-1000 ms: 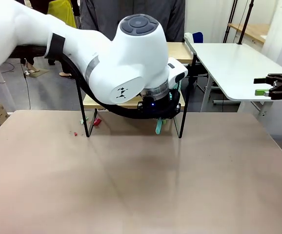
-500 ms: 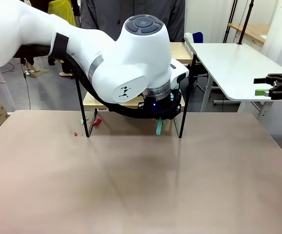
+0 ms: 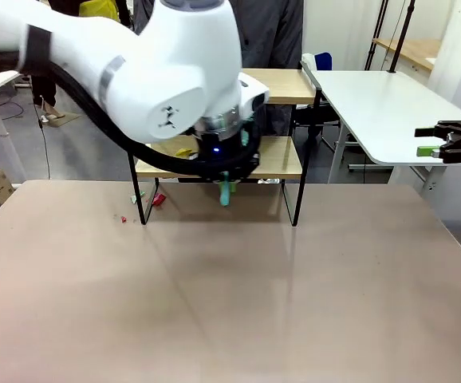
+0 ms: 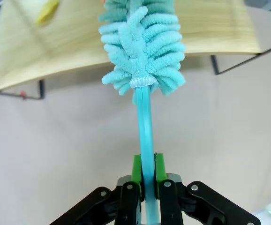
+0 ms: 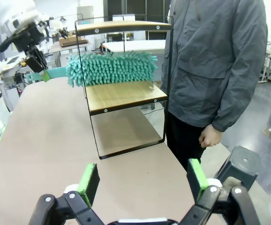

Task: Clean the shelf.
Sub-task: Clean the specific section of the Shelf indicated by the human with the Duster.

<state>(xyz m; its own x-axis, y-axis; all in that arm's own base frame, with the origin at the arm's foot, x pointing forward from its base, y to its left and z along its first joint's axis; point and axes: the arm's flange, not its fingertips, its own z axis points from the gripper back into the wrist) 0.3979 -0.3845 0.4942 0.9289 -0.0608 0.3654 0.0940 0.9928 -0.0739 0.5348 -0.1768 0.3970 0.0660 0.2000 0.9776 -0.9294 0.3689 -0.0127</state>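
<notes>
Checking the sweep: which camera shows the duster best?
Right wrist view: the duster lies side-on over the lower board of the shelf. Left wrist view: end-on, handle clamped in the left gripper. Front view: arm hides all but the handle end.

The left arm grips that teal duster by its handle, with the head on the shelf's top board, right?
No: the left tool grips the teal duster by its handle, but the head lies on the lower board of the shelf, beneath the top one. The right wrist view shows it.
</notes>
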